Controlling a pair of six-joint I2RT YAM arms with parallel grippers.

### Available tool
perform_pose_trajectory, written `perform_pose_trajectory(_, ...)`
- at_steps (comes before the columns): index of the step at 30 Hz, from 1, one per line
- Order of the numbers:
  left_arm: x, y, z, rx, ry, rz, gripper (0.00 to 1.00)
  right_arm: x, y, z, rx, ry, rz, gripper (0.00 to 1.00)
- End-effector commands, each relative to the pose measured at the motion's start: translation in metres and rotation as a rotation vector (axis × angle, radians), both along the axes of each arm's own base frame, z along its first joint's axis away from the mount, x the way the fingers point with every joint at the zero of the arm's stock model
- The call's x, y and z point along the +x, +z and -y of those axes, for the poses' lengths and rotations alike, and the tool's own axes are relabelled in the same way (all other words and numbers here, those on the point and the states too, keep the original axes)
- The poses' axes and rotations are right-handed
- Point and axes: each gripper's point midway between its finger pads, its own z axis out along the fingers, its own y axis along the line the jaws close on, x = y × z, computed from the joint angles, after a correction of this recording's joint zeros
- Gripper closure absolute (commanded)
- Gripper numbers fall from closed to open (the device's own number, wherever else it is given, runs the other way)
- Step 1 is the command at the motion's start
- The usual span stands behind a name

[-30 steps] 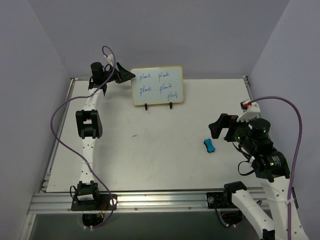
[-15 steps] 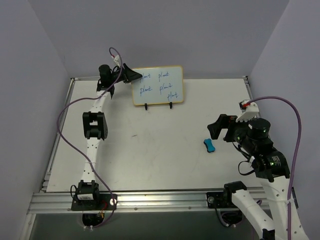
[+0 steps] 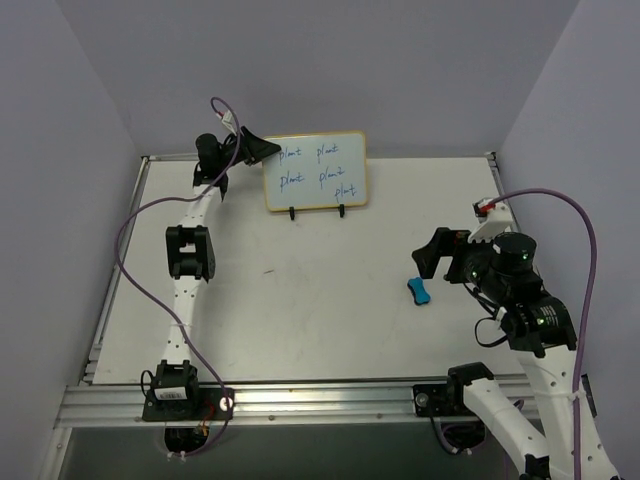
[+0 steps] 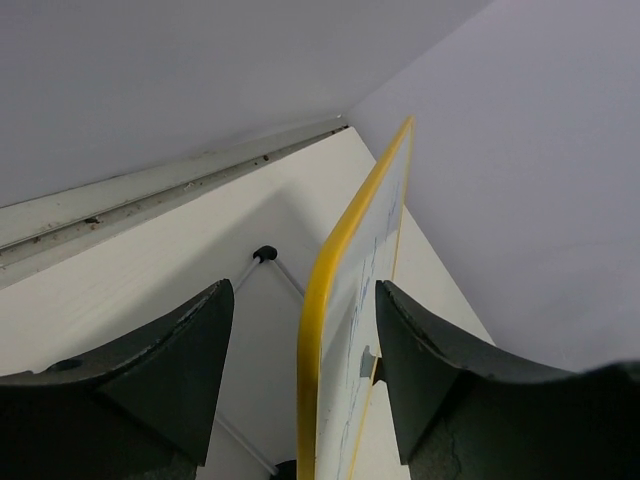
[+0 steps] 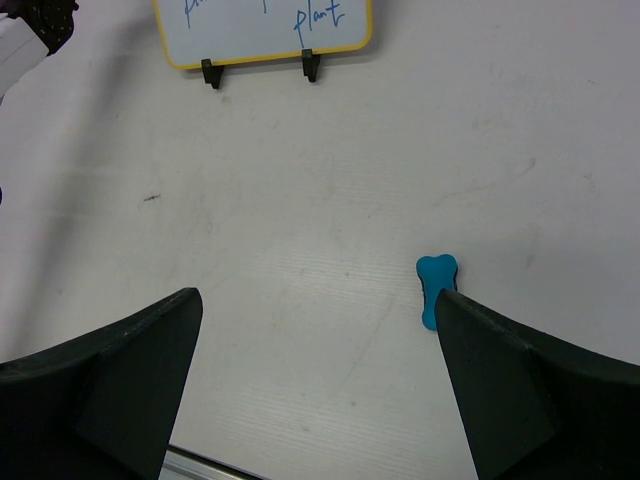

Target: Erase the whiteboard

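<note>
Five blue handwritten words cover the whiteboard, which stands upright at the far edge of the worktop, a little left of centre and close to the back wall. Its yellow frame rests on a black wire stand, whose two front feet show under the lower edge. The left gripper is at the board's upper left corner. In the left wrist view its jaws are open and straddle the board's yellow side edge, one finger on the back side and the other on the written side, with a gap visible between each finger and the frame. A wire leg of the stand shows behind the board in that view. The left arm stretches along the left side of the worktop from its base at the near edge. Well apart from the board, on the right half of the worktop, lies a small blue bone-shaped eraser. The right gripper hangs above it with jaws spread wide, holding nothing. In the right wrist view the eraser lies flat on the worktop just beside the right-hand finger, and the board's lower part shows at the top.
</note>
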Motion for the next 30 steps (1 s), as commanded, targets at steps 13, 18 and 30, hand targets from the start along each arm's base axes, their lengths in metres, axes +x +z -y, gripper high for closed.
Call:
perform_pose_trajectory(13,0.002,0.027,0.003,-0.031,0.021,0.144,0.52,0.002,-0.014,-0.008,0.002,0.043,-0.043,0.05)
perform_pose_trajectory(18,-0.001,0.026,0.003,-0.047,0.012,0.146,0.71,0.001,-0.017,-0.010,0.005,0.048,-0.052,0.05)
perform_pose_trajectory(30,-0.009,0.040,-0.006,-0.102,-0.001,0.183,0.98,0.000,-0.015,-0.011,0.011,0.056,-0.047,0.05)
